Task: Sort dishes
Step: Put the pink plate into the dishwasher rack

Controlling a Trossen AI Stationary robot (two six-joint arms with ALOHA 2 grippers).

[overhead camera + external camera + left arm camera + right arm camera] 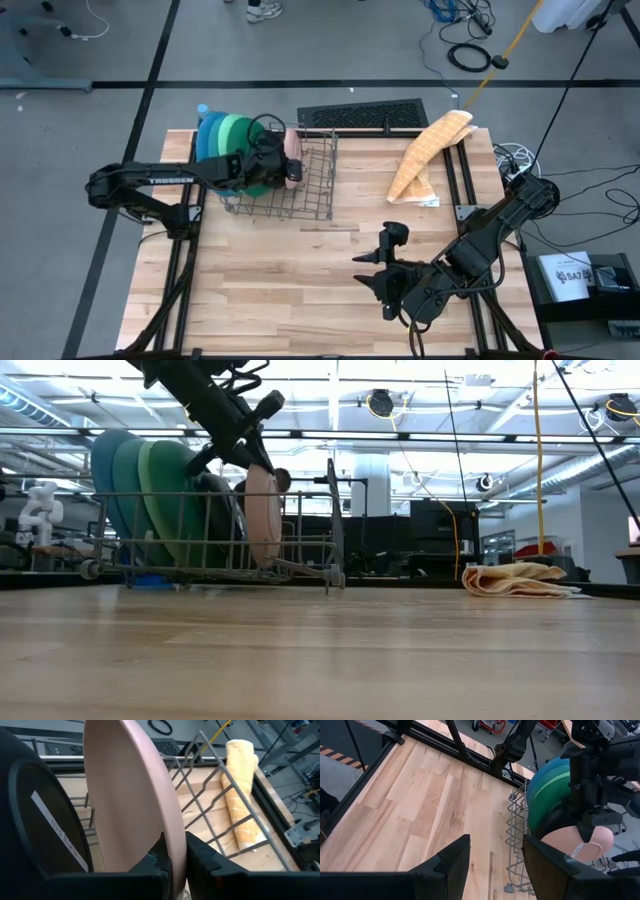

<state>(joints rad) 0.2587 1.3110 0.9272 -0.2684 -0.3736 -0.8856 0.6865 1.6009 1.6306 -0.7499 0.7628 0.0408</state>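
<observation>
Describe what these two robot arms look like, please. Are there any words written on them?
Both arms are black and jointed. The left arm carries white TROSSEN lettering along one long segment. The left gripper ends in two flat, blocky black jaws; the right gripper has the same dark, angular jaws. Black cables loop around the wrists.

Left arm — extended from the table's left edge toward the far side, forearm roughly level, wrist bent down; its gripper, the left gripper (291, 170), stood at the far-left part of the table; seen from the low camera it came down slantwise from above (262, 460); the two dark fingers (201, 857) stood close together, a thin rim pinched between them.

Right arm — folded at the table's right edge, elbow raised, forearm angled back toward the near centre; the right gripper (372, 272) hovered over bare boards, well apart from the left; its fingers (447, 862) stood apart, nothing between them.
</observation>
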